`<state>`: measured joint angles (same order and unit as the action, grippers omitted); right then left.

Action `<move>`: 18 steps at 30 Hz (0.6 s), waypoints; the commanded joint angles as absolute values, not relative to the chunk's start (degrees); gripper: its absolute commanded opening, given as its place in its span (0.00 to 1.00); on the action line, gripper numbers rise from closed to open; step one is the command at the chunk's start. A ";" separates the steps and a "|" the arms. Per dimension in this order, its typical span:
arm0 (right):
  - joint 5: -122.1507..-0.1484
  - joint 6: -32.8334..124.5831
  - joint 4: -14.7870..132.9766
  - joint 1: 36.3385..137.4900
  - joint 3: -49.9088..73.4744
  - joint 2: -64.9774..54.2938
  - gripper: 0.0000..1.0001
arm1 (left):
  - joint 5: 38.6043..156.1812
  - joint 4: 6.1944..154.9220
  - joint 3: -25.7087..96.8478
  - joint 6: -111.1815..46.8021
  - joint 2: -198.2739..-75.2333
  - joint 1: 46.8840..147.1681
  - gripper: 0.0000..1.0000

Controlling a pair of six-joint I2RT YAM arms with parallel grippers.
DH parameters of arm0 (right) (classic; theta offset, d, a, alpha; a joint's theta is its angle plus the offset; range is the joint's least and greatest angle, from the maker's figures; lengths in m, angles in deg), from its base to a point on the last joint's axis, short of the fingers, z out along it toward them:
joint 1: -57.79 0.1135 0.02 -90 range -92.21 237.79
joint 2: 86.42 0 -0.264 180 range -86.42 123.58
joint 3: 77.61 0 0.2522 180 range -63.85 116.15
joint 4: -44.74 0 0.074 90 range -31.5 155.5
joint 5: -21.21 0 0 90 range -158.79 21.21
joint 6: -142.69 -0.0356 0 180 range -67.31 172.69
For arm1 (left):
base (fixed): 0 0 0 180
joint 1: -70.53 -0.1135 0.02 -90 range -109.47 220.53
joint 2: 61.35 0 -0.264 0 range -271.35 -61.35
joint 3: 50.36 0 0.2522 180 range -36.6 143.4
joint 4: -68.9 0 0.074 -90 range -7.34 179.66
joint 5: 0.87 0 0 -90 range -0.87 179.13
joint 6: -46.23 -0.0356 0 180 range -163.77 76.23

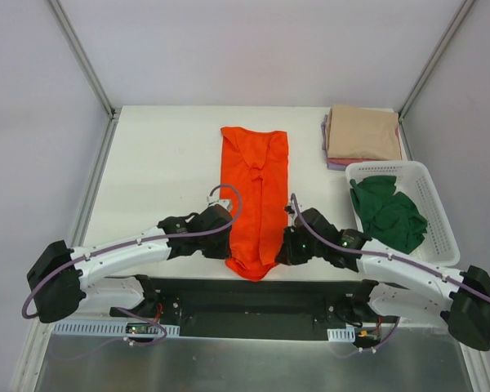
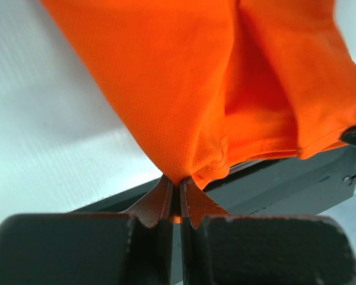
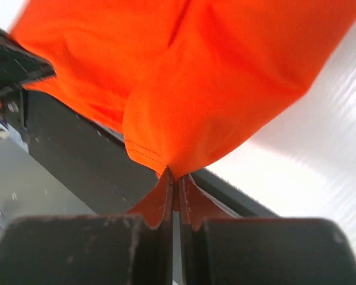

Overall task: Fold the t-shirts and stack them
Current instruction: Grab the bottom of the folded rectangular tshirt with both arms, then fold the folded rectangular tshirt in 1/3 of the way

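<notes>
A bright orange t-shirt (image 1: 256,192) lies folded lengthwise into a long strip down the middle of the white table, its near end held up at the front edge. My left gripper (image 1: 229,247) is shut on the near left corner of the orange shirt (image 2: 184,89). My right gripper (image 1: 282,251) is shut on the near right corner of the shirt (image 3: 213,83). A dark green t-shirt (image 1: 385,212) lies crumpled in the white basket (image 1: 441,216). A folded beige shirt (image 1: 363,132) tops a stack at the back right, with pink and lilac edges (image 1: 336,163) showing under it.
The white slatted basket stands at the right edge of the table, just behind my right arm. The black front rail (image 1: 245,296) runs under the shirt's lifted end. Grey walls and metal posts (image 1: 82,57) enclose the table at the back and sides.
</notes>
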<state>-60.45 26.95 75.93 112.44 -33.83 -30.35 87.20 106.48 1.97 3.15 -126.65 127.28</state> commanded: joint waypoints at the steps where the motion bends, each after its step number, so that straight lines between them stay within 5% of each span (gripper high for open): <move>1: -66.31 32.29 76.42 109.13 -24.76 -25.53 0.00 | 83.08 104.37 8.92 0.62 -129.37 122.93 0.00; 6: -71.69 38.35 76.08 103.85 -16.32 -17.62 0.00 | 87.62 101.47 15.15 -3.94 -135.86 112.65 0.00; 18: -60.63 46.89 74.14 89.35 3.29 5.58 0.00 | 92.46 101.21 34.84 -10.54 -157.05 99.37 0.00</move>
<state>-65.76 42.95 75.21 91.96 -2.53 0.97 89.30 101.51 29.44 -7.30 -153.00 102.60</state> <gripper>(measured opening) 0.022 0.009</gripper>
